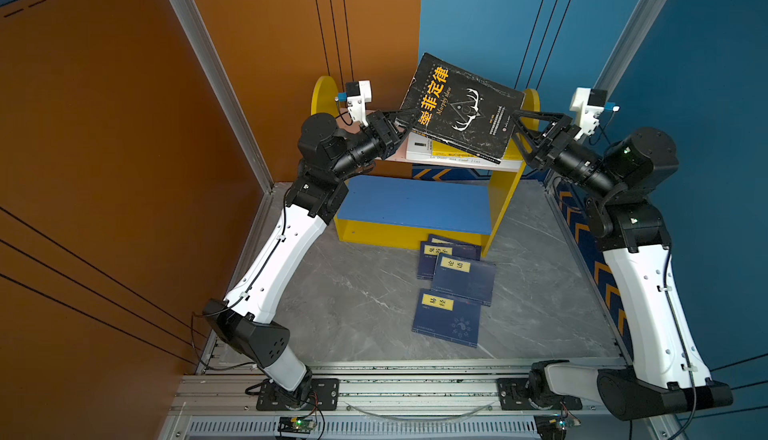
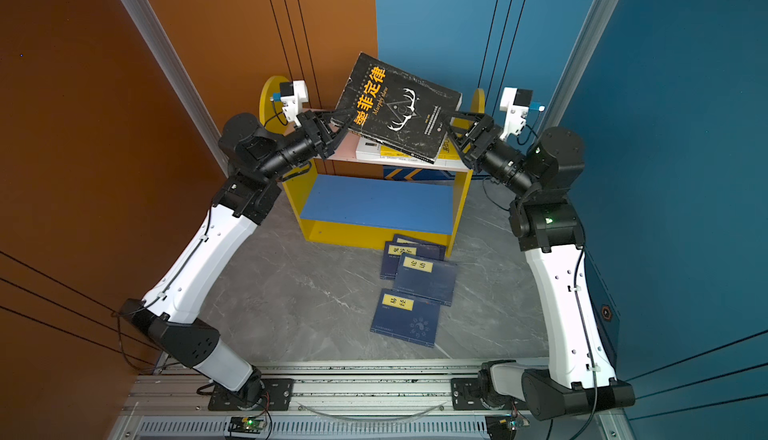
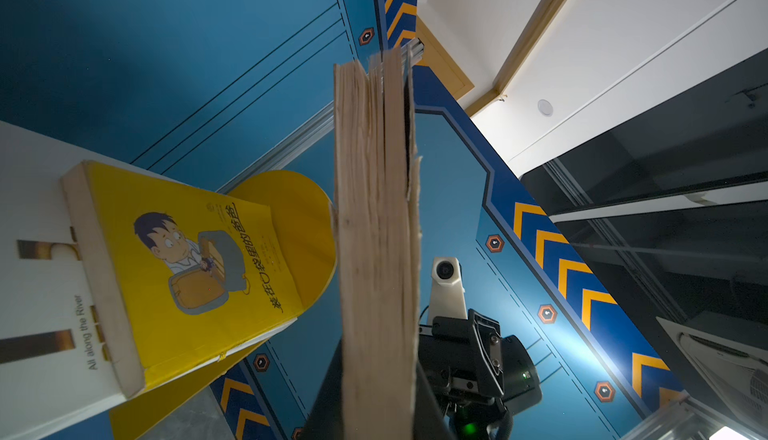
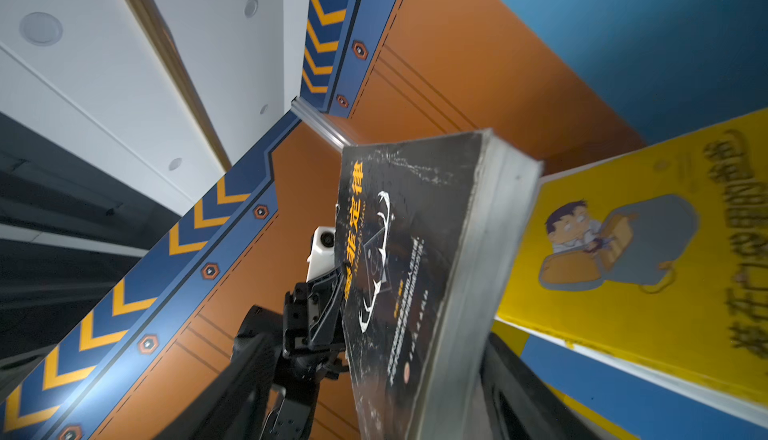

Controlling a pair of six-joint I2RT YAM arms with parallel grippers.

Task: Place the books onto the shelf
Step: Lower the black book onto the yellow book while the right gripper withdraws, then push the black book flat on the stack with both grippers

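Note:
A black book with yellow characters [image 1: 461,105] [image 2: 399,105] hangs tilted above the shelf's [image 1: 505,197] pink upper board. My left gripper [image 1: 409,120] [image 3: 376,396] is shut on its left edge, with the pages [image 3: 376,230] clamped between the jaws. Around its right edge my right gripper [image 1: 517,126] [image 4: 386,384] stands open, a gap showing beside the cover [image 4: 415,251]. Beneath it a yellow cartoon book [image 3: 187,267] [image 4: 644,251] lies on a white book [image 3: 37,292] on the upper board. Four navy books [image 1: 463,278] [image 1: 446,319] [image 1: 451,251] lie on the floor in front.
The blue lower board [image 1: 415,205] holds nothing. Orange and blue walls stand close behind and beside the shelf. An aluminium rail [image 1: 415,392] carrying both arm bases runs along the front. Grey marble floor [image 1: 353,292] lies left of the navy books.

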